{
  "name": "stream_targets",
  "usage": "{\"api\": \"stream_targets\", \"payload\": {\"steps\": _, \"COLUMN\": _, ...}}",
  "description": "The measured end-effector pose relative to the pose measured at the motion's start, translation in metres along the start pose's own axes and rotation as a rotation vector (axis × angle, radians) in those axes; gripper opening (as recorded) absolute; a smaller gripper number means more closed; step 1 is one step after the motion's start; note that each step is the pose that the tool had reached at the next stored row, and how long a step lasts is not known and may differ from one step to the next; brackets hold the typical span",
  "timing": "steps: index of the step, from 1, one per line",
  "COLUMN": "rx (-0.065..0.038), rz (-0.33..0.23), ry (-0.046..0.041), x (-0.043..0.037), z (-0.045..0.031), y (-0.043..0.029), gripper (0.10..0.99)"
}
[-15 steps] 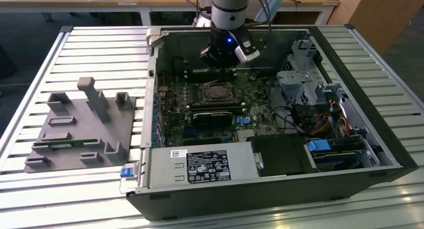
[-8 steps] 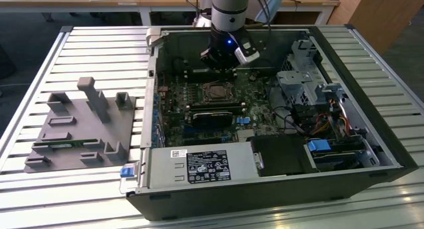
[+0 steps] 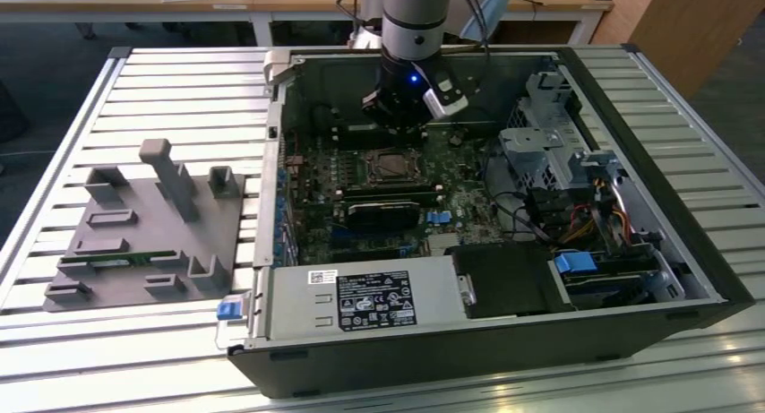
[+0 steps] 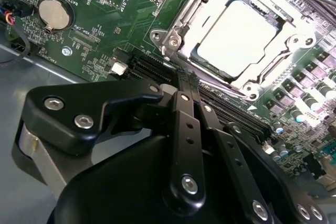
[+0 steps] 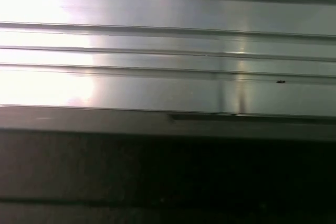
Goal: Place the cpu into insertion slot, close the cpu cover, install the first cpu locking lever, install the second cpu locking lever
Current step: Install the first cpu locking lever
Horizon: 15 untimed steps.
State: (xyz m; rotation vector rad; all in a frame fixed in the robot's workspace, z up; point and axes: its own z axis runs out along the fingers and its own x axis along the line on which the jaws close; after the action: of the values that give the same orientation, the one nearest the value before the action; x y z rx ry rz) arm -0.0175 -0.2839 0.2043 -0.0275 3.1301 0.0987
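CPU (image 4: pixel 239 32), its pale metal top catching the light, sits seated in the insertion slot (image 4: pixel 202 59) on the green motherboard (image 4: pixel 105 19), with the cpu cover (image 4: pixel 294 40) lying closed around it as a silvery frame. In the exterior view the slot (image 3: pixel 389 165) lies inside the open computer case (image 3: pixel 705 279), which rests on the ribbed metal surface (image 3: pixel 143 90), and the arm's hand (image 3: pixel 400 117) hovers just above and behind it. Seen in the second wrist view, the hand (image 4: pixel 178 85) has its black fingers (image 4: pixel 186 129) drawn narrow together (nothing between them), near the socket's edge. A grey fixture block (image 3: pixel 143 234) stands on the surface at the exterior view's left.
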Motion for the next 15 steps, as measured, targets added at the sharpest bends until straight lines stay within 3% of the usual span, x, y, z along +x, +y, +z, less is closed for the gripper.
{"api": "stream_targets", "payload": {"steps": 15, "rx": 0.011, "rz": 0.000, "ry": 0.0024, "x": -0.0022, "z": 0.0047, "y": -0.0004, "gripper": 0.106}}
